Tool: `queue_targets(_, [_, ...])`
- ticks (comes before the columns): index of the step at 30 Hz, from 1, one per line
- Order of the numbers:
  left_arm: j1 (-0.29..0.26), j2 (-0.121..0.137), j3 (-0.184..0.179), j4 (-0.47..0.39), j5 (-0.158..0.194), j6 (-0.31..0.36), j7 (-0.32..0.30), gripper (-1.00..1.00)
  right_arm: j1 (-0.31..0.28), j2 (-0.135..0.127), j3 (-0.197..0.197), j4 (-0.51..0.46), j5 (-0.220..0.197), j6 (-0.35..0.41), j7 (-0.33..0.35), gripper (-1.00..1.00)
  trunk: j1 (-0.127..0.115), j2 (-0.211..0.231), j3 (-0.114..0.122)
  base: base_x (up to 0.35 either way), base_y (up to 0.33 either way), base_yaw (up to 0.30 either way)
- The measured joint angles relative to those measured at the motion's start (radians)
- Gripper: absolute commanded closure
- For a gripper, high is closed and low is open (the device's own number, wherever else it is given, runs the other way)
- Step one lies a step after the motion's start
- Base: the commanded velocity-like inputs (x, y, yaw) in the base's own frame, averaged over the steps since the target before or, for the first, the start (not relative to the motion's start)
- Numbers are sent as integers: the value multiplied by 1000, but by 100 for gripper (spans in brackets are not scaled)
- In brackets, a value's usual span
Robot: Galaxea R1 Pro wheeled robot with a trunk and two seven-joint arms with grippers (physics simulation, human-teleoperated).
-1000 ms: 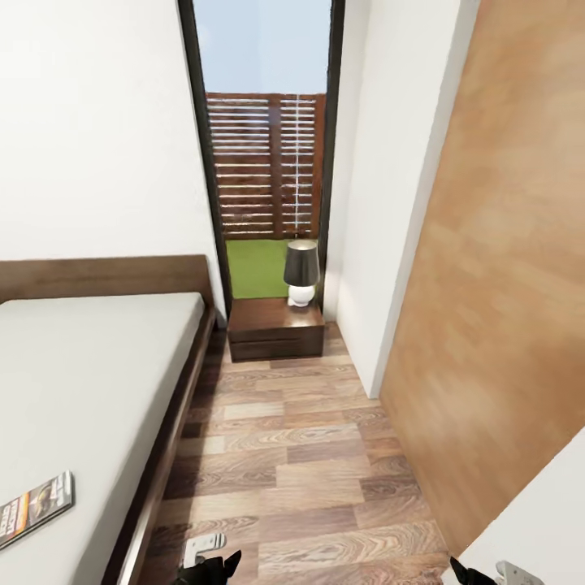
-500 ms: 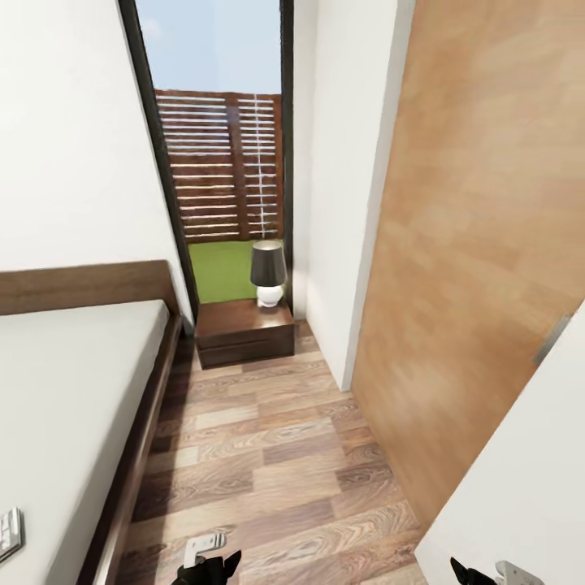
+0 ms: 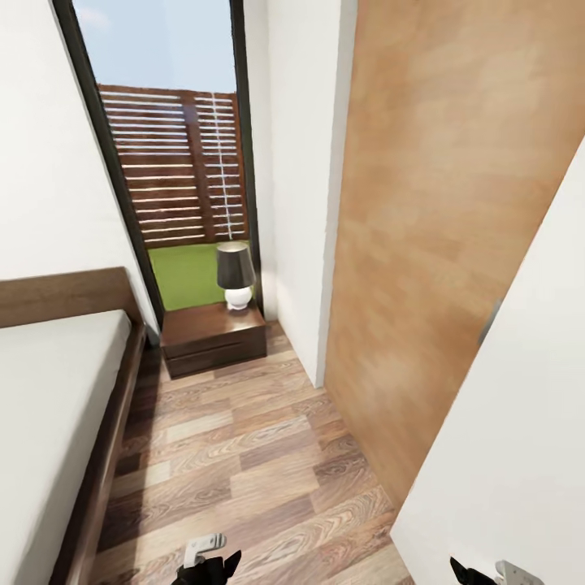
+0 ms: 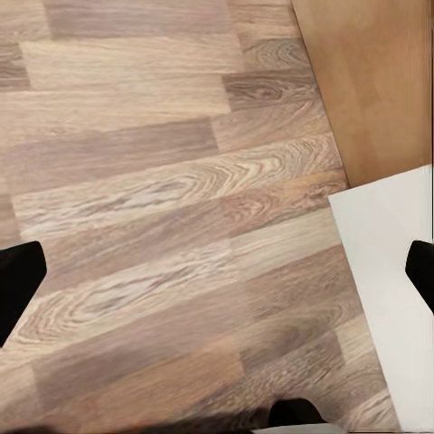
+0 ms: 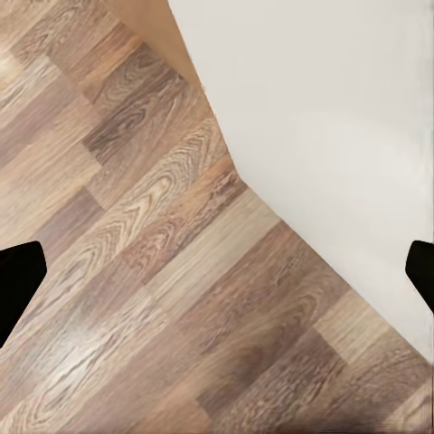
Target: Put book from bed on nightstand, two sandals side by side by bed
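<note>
Head view, near to far: left gripper (image 3: pixel 213 564) and right gripper (image 3: pixel 479 573) low over plank floor (image 3: pixel 244 455), both empty, fingers spread in wrist views; bed (image 3: pixel 49 406) at left, nightstand (image 3: pixel 213 335) with lamp (image 3: pixel 235 275) beyond; travel step, book unsighted; next: turn further right, away from bed.

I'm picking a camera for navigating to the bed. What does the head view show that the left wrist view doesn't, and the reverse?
Head view alone: the bed, the nightstand bearing a lamp, and the window. Left wrist view alone: a close look at the floor planks under the left gripper, whose fingertips stand wide apart. Shared: the wood floor, the tan wood panel and a white surface.
</note>
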Motion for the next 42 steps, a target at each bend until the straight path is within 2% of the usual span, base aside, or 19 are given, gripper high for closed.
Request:
queue_targets(11, [0, 0, 0, 0, 0, 0, 0, -100, 0, 0, 0, 0, 3, -1, 3, -100, 0, 0, 3, 0, 0, -98])
queue_targets(42, [0, 0, 0, 0, 0, 0, 0, -100, 0, 0, 0, 0, 3, -2, 3, -100, 0, 0, 44, 0, 0, -99])
